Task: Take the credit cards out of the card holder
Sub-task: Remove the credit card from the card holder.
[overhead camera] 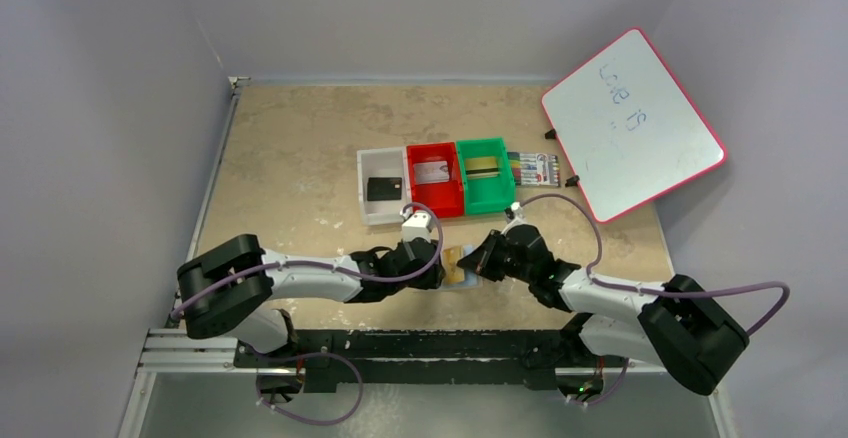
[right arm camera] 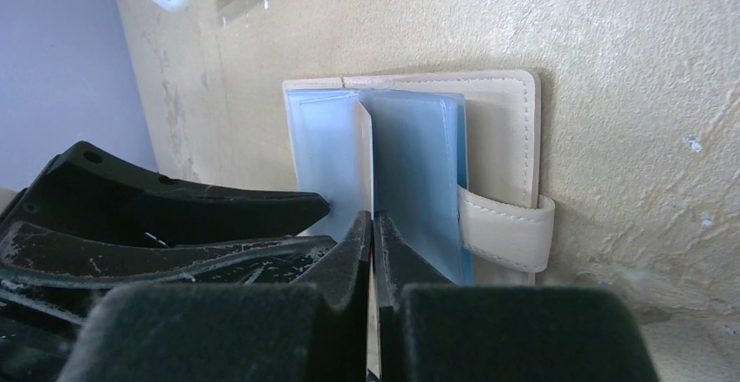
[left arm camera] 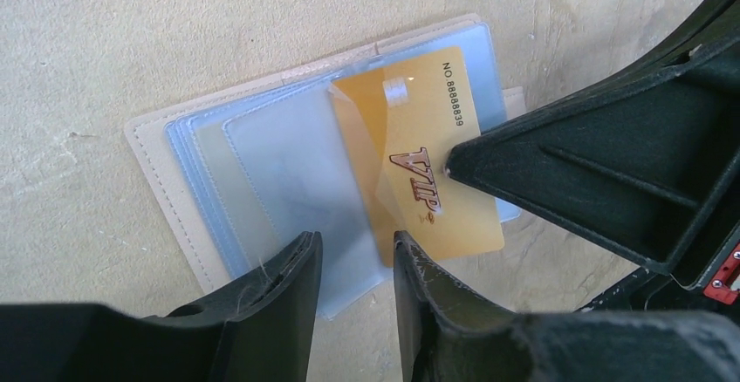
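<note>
My right gripper is pinched tight on the edge of a gold card marked VIP. The card lies askew, partly out of its pocket and slanting over the right-hand leaf. My left gripper has its jaws a narrow gap apart, tips down at the near edge of the clear sleeves. I cannot tell whether they press on it.

Both meet at the card holder, which lies open and flat on the table, tan cover down, light-blue pockets up. Its snap tab sticks out at one side edge.

From above, the holder sits between my two wrists at the near middle of the table. Just beyond it stand a white bin, a red bin and a green bin, touching in a row, each with a card inside. A pack of markers lies just right of the green one. At the far right corner a whiteboard is propped up.
</note>
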You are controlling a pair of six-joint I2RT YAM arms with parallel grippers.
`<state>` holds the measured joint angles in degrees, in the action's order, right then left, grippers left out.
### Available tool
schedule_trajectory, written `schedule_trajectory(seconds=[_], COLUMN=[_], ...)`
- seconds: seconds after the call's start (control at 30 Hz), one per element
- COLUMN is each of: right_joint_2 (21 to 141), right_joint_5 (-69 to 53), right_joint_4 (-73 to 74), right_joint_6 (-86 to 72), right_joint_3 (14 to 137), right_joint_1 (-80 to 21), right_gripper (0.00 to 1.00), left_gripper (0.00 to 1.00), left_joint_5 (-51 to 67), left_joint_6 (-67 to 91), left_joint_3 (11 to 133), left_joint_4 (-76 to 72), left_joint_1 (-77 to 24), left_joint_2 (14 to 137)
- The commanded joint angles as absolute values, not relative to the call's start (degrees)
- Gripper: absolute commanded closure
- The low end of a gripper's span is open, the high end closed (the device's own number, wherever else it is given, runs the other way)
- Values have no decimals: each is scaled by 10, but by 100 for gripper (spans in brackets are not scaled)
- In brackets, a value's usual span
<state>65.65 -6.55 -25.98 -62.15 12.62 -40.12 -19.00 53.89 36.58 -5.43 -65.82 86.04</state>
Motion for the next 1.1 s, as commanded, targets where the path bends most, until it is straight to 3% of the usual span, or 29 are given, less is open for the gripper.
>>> schedule_trajectory(seconds=[0.0, 0.27, 0.43, 0.67, 1.07], right_joint_2=[666, 668, 668, 677, 603], right_joint_5=[-57, -65, -75, -70, -15], right_joint_4=[-249, -251, -267, -258, -183], right_joint_6=[-600, -588, -589, -582, -502], right_joint_3=[146, 154, 152, 160, 188], right_joint_1=[-402, -402, -402, -402, -402], right_gripper=[100, 89, 86, 100, 100], left_gripper=[63, 62, 66, 68, 69], left_joint_5=[-183, -167, -156, -174, -227], left_joint_6=[529, 514, 518, 516, 522], left_joint_3=[373, 388, 390, 388, 368], left_joint_4=[-39, -48, -53, -28, -12], left_joint_1=[-661, -661, -661, -660, -661], left_joint_2=[836, 862, 887, 878, 815])
